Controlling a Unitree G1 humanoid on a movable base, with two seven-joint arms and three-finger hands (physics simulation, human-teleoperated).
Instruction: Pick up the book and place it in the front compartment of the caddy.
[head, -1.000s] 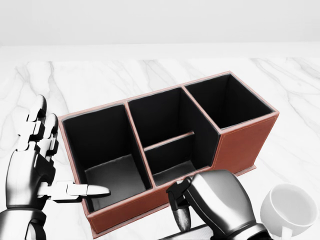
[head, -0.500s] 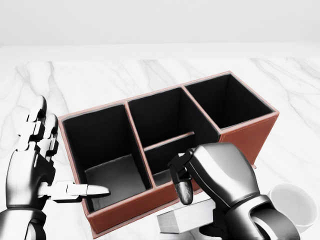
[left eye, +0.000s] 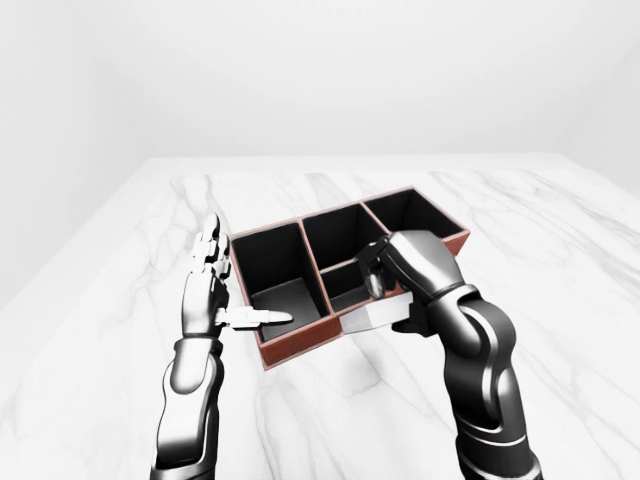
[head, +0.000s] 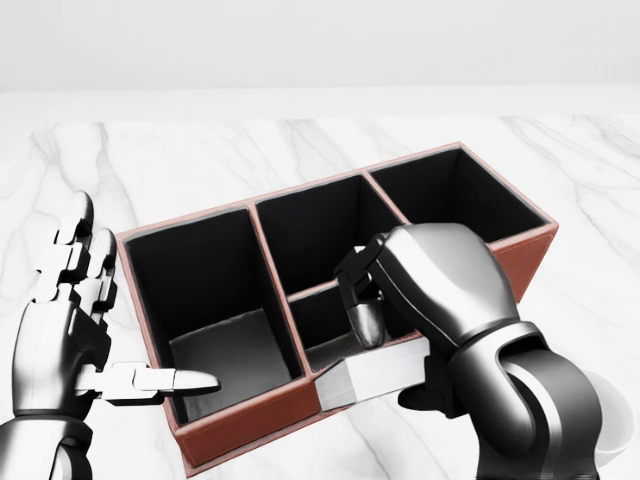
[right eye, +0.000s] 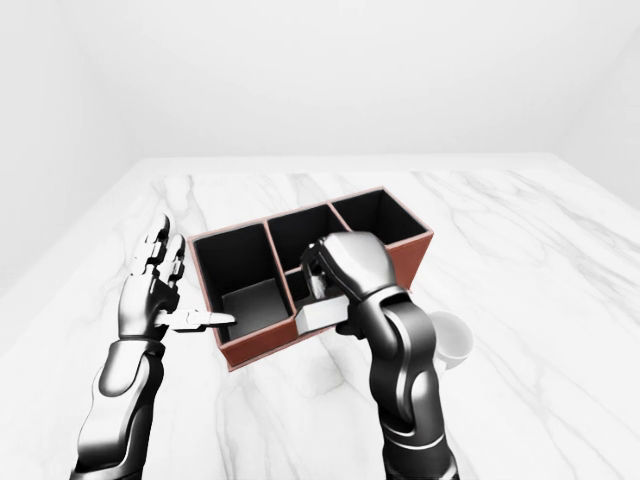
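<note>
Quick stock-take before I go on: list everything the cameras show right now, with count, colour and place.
caddy: one, reddish-brown outside, black inside, several open compartments, middle of the head view on the table.
book: one, pale grey-white, held by the right hand at the caddy's lower rim, over the small middle compartment.
cup: one, white, on the table right of the right arm in the right-eye view.
table: one, white marble with grey veins.
left hand: one, silver, open, left of the caddy, one finger reaching over its left compartment.
right hand: one, silver and dark, closed on the book.
</note>
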